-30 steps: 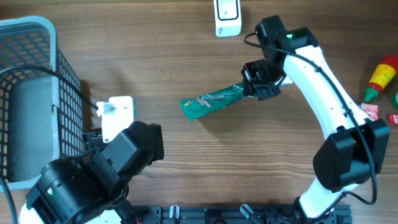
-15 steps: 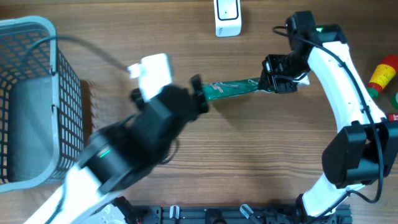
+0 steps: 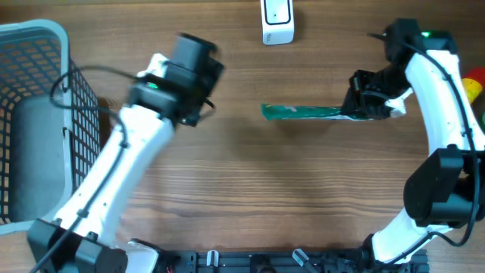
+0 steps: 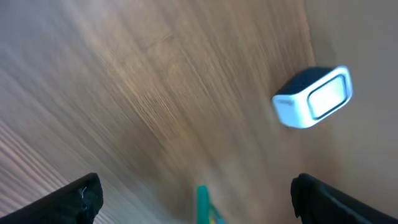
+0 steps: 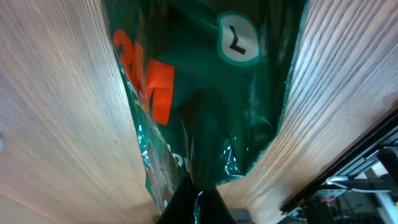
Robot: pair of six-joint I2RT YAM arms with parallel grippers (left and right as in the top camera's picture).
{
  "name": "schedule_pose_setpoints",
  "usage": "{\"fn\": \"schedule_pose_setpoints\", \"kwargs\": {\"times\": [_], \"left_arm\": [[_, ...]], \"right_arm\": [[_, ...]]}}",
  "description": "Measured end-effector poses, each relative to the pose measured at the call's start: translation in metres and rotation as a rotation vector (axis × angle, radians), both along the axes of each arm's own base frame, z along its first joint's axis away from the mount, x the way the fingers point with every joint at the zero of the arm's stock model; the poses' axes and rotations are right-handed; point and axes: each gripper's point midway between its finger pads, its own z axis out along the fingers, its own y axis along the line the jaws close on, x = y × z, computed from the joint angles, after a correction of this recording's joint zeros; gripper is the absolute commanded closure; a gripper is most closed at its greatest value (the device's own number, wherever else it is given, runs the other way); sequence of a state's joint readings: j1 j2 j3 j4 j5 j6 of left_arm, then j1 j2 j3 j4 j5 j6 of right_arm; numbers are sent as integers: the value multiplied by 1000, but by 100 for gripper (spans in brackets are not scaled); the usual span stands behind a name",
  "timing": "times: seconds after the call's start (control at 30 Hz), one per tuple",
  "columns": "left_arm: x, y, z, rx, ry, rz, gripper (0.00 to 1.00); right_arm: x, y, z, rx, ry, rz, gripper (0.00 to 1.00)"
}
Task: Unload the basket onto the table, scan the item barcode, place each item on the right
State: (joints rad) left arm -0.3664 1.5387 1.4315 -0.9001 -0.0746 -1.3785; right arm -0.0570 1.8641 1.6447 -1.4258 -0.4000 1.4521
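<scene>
A green foil packet [image 3: 303, 112] with a red logo hangs above the table, lying level. My right gripper [image 3: 358, 108] is shut on its right end. In the right wrist view the packet [image 5: 199, 74] fills the middle, crumpled where my right gripper [image 5: 198, 194] pinches it. A white barcode scanner [image 3: 276, 23] stands at the table's far edge. My left gripper [image 3: 203, 82] is left of the packet, open and holding nothing. The blurred left wrist view shows the scanner [image 4: 314, 96] at upper right, and between the spread fingers a sliver of the packet [image 4: 203, 202].
A grey wire basket [image 3: 45, 30] fills the far left of the table. A red bottle [image 3: 476, 83] shows at the right edge. A black rail [image 3: 265, 262] runs along the near edge.
My left arm has swung from the near left corner up and across toward the middle. My right gripper has carried the packet to the right, and it now lies level.
</scene>
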Motion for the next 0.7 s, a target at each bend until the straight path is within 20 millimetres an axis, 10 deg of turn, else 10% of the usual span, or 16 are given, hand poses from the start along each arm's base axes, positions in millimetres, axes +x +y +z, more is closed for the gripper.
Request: {"fn": "schedule_pose_setpoints", "kwargs": {"times": [0.17, 0.7], "left_arm": [[4, 0, -9, -306, 132, 35, 0], [11, -90, -64, -847, 460, -234, 0]], "right_arm": [[4, -6, 0, 5, -22, -3, 96], [33, 32, 24, 263, -200, 67, 96]]}}
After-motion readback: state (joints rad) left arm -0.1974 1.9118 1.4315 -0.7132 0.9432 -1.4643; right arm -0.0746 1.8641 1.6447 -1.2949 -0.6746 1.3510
